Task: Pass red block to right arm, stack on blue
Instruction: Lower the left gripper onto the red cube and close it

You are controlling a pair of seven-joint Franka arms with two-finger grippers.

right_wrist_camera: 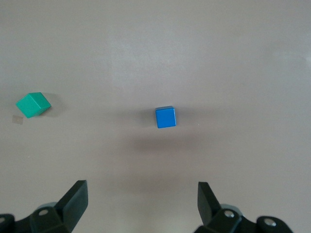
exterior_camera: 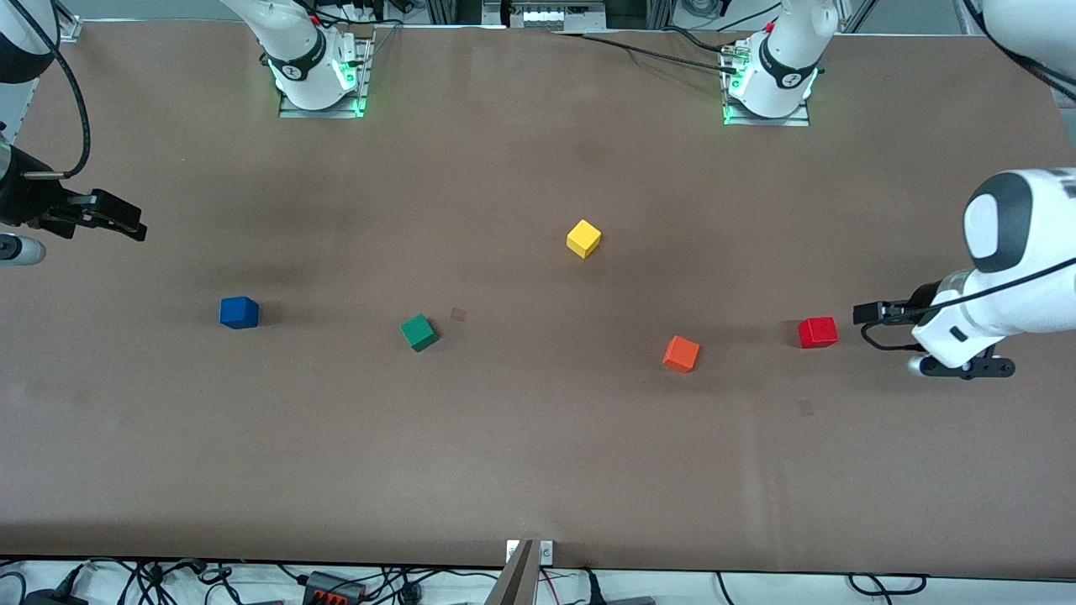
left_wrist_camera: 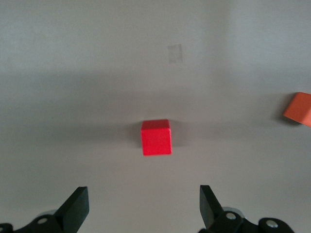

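The red block (exterior_camera: 818, 332) sits on the brown table near the left arm's end. It also shows in the left wrist view (left_wrist_camera: 156, 138), ahead of the fingers and centred between them. My left gripper (exterior_camera: 867, 313) (left_wrist_camera: 144, 199) is open and empty, over the table just beside the red block, apart from it. The blue block (exterior_camera: 239, 313) sits toward the right arm's end and shows in the right wrist view (right_wrist_camera: 165, 117). My right gripper (exterior_camera: 133, 227) (right_wrist_camera: 142, 194) is open and empty, over the table at the right arm's end, well apart from the blue block.
A green cube (exterior_camera: 418, 332) (right_wrist_camera: 33, 105) lies between the blue and orange cubes. An orange cube (exterior_camera: 681, 353) (left_wrist_camera: 299, 108) lies beside the red block, toward the middle. A yellow cube (exterior_camera: 583, 239) sits farther from the front camera, mid-table.
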